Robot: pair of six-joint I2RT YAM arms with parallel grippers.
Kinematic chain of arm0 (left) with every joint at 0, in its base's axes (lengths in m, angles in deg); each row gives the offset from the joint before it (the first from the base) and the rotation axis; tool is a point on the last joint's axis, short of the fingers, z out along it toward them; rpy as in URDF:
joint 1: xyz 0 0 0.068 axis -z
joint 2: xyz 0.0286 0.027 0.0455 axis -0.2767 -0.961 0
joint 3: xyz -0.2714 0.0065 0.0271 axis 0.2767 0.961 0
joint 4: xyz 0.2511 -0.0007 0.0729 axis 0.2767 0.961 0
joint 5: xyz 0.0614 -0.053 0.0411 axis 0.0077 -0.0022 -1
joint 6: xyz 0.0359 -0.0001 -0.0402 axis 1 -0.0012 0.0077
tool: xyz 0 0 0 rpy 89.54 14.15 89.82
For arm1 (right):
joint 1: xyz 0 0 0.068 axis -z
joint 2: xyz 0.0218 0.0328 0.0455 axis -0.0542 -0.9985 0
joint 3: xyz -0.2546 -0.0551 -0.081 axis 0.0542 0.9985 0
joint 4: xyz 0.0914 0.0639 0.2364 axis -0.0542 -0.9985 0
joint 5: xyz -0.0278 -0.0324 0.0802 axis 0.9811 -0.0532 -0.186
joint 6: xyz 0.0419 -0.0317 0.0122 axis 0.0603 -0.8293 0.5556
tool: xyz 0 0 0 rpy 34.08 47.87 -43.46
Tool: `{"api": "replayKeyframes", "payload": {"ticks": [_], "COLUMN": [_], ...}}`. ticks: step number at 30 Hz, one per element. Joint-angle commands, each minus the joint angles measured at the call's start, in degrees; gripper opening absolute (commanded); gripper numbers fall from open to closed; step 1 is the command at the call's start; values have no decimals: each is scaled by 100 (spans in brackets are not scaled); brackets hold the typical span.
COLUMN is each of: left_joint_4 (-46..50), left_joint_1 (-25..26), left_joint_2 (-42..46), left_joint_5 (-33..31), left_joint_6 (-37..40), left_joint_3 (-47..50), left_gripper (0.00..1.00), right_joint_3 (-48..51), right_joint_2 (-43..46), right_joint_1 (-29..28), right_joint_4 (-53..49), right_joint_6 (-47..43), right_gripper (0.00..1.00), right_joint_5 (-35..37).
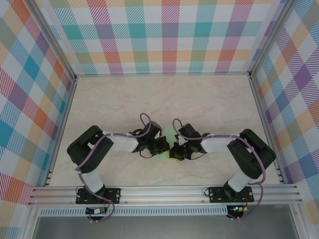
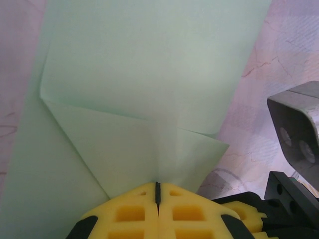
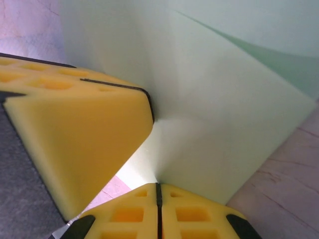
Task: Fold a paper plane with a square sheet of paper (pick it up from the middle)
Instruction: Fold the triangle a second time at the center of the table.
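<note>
You see the left gripper (image 2: 157, 190) pressed together on a raised crease by the folded triangular flap (image 2: 119, 149) of the thin pale mint-green square sheet of paper (image 2: 149, 59), and the right gripper (image 3: 158, 189) pinching the same sheet just beside it, mid-way across the cream marbled table (image 1: 209, 99).

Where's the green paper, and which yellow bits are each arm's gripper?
sheet of paper (image 2: 149, 64): left wrist view, flat upper area.
left gripper (image 2: 157, 191): left wrist view, seam between closed fingertips.
right gripper (image 3: 158, 191): right wrist view, seam between closed fingertips.
</note>
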Motion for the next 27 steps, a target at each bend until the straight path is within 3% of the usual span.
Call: {"api": "replayKeyframes", "payload": {"ticks": [1,15,27], "left_joint_4": [72,215,230], "left_joint_1": [10,-606,-1310], "left_joint_2": [-109,28,-274], "left_joint_5": [-390,-466,-39], "left_joint_6": [74,510,884], "left_joint_3": [145,90,-231], "left_gripper": [0,0,0], "right_joint_3": [224,287,280], "right_joint_2": [-316,-396,-371], "right_joint_1": [-45,-50,-49], "right_joint_4": [-628,-692,-704], "right_joint_6": [-131,-211,-262], "right_gripper": [8,8,8], "right_joint_5": [325,399,369]}}
